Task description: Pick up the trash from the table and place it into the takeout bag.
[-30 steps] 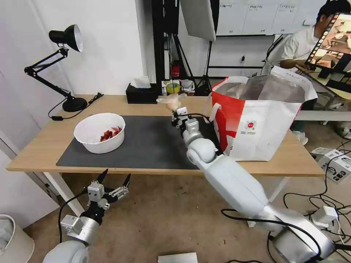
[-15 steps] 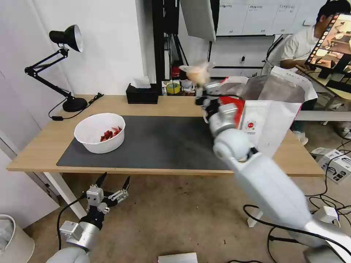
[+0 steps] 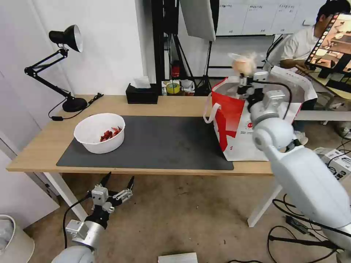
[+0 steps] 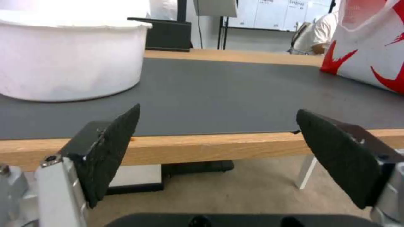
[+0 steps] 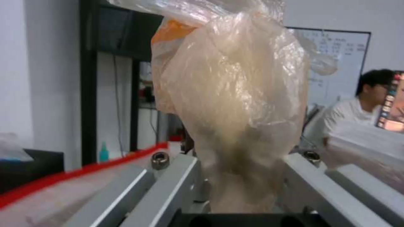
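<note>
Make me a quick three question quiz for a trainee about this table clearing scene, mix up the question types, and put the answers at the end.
1. True or false: the right gripper holds the clear bag above the open takeout bag.
2. Multiple choice: where does the white bowl sit? A) inside the takeout bag B) on the dark mat, toward the robot's left C) on the floor
3. Fill in: the left gripper hangs below the table edge with its fingers ____.

Key: 1 true; 2 B; 3 open.
</note>
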You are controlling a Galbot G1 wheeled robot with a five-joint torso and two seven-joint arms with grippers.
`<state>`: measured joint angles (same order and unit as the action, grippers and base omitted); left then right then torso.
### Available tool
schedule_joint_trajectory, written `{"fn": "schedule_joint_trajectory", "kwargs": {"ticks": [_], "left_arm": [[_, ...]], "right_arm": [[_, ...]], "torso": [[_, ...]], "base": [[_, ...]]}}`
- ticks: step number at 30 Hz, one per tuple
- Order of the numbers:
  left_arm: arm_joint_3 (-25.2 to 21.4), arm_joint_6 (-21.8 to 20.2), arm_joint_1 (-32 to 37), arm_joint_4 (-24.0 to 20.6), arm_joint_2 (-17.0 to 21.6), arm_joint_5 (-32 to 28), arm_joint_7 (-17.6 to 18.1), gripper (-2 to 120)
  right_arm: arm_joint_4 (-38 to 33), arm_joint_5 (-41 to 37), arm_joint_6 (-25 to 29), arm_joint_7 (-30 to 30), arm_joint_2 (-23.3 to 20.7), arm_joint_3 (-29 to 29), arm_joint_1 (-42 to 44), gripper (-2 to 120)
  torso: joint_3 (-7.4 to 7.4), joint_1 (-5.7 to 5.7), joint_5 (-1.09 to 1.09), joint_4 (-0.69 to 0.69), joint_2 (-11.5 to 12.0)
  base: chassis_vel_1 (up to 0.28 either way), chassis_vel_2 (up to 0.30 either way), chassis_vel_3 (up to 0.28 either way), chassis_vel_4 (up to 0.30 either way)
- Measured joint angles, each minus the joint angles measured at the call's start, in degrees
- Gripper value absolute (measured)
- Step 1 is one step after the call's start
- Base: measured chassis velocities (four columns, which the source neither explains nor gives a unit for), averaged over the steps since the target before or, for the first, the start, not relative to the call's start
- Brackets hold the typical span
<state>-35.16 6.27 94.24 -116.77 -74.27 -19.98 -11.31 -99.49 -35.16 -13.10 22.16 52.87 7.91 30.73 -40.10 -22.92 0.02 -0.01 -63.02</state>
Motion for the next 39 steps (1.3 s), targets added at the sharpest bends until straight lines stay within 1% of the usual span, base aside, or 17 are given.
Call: {"fn": "schedule_joint_trajectory", "kwargs": {"ticks": [3, 5, 6, 9, 10, 13, 14, 16, 17, 18, 20, 22, 23, 26, 27, 29, 39], "left_arm": [[0.13, -0.04, 0.12, 0.1, -0.01, 0.0, -0.69, 100], [0.35, -0.06, 0.13, 0.29, -0.05, 0.0, -0.91, 100], [0.35, -0.06, 0.13, 0.29, -0.05, 0.0, -0.91, 100], [0.55, -0.16, 0.09, 0.55, -0.05, 0.08, -0.96, 100], [0.55, -0.16, 0.09, 0.55, -0.05, 0.08, -0.96, 100], [0.63, -0.23, 0.08, 0.55, -0.08, 0.13, -0.97, 100], [0.63, -0.23, 0.08, 0.55, -0.08, 0.13, -0.97, 100], [0.67, -0.27, 0.05, 0.55, -0.11, 0.16, -1.05, 100], [0.67, -0.27, 0.05, 0.55, -0.11, 0.16, -1.05, 100], [0.73, -0.28, 0.04, 0.55, -0.15, 0.17, -1.12, 100], [0.78, -0.28, 0.05, 0.55, -0.18, 0.21, -1.15, 100], [0.96, -0.29, 0.08, 0.55, -0.24, 0.39, -1.19, 100], [0.96, -0.29, 0.08, 0.55, -0.24, 0.39, -1.19, 100], [1.09, -0.29, 0.08, 0.55, -0.26, 0.51, -1.19, 100], [1.09, -0.29, 0.08, 0.55, -0.26, 0.51, -1.19, 100], [1.1, -0.3, 0.11, 0.5, -0.24, 0.54, -1.19, 100], [0.98, -0.32, 0.04, 0.16, 0.32, 0.5, -1.16, 100]], "right_arm": [[-0.62, -0.69, -2.05, 1.35, -1.06, 0.42, 0.94, 5], [-1.4, -0.86, -3.68, 1.99, -1.61, 1.01, 1.64, 12], [-1.4, -0.86, -3.68, 1.99, -1.61, 1.01, 1.64, 12], [-3.19, -0.96, -5.27, 3.07, -1.81, 1.85, 2.39, 27], [-3.19, -0.96, -5.27, 3.07, -1.81, 1.85, 2.39, 27], [-4.7, -1.58, -6.28, 3.73, -2.04, 2.02, 2.9, 40], [-4.7, -1.58, -6.28, 3.73, -2.04, 2.02, 2.9, 40], [-4.84, -1.74, -6.5, 3.84, -2.28, 2.37, 3.23, 52], [-4.84, -1.74, -6.5, 3.84, -2.28, 2.37, 3.23, 52], [-4.84, -1.74, -6.51, 3.85, -2.42, 2.64, 3.53, 59], [-4.84, -1.74, -6.51, 3.85, -2.54, 2.82, 3.78, 62], [-4.86, -1.73, -6.51, 3.85, -2.77, 3.21, 4.26, 74], [-4.86, -1.73, -6.51, 3.85, -2.77, 3.21, 4.26, 74], [-4.87, -1.72, -6.51, 3.9, -3.05, 3.5, 4.62, 88], [-4.87, -1.72, -6.51, 3.9, -3.05, 3.5, 4.62, 88], [-4.87, -1.72, -6.49, 3.91, -3.21, 3.61, 4.79, 97], [-4.87, -1.73, -6.49, 3.84, -3.29, 3.35, 4.24, 100]], "torso": [[0.0, 0.0, -0.01, 0.0, 0.0], [0.0, 0.0, -0.01, 0.0, 0.0], [0.0, 0.0, -0.01, 0.0, 0.0], [0.0, 0.0, -0.02, 0.0, 0.0], [0.0, 0.0, -0.02, 0.0, 0.0], [0.0, 0.01, -0.02, 0.01, 0.0], [0.0, 0.01, -0.02, 0.01, 0.0], [0.0, 0.0, -0.02, 0.01, 0.0], [0.0, 0.0, -0.02, 0.01, 0.0], [0.0, 0.0, -0.02, 0.01, 0.0], [0.0, 0.0, -0.02, 0.01, 0.0], [0.0, 0.0, -0.02, 0.01, -0.01], [0.0, 0.0, -0.02, 0.01, -0.01], [0.0, 0.0, -0.02, 0.01, 0.0], [0.0, 0.0, -0.02, 0.01, 0.0], [0.0, 0.01, -0.02, 0.01, 0.0], [0.0, 0.0, -0.02, 0.01, 0.0]], "base": [[0.0, 0.0, 0.0, 0.0], [0.0, 0.0, 0.0, 0.0], [0.0, 0.0, 0.0, 0.0], [0.0, 0.0, 0.0, 0.0], [0.0, 0.0, 0.0, 0.0], [0.0, 0.0, 0.0, 0.0], [0.0, 0.0, 0.0, 0.0], [0.0, 0.0, 0.0, 0.0], [0.0, 0.0, 0.0, 0.0], [0.0, 0.0, 0.0, 0.0], [0.0, 0.0, 0.0, 0.0], [0.0, 0.0, 0.0, 0.0], [0.0, 0.0, 0.0, 0.0], [0.0, 0.0, 0.0, 0.0], [0.0, 0.0, 0.0, 0.0], [0.0, 0.0, 0.0, 0.0], [0.0, 0.0, 0.0, 0.0]]}}
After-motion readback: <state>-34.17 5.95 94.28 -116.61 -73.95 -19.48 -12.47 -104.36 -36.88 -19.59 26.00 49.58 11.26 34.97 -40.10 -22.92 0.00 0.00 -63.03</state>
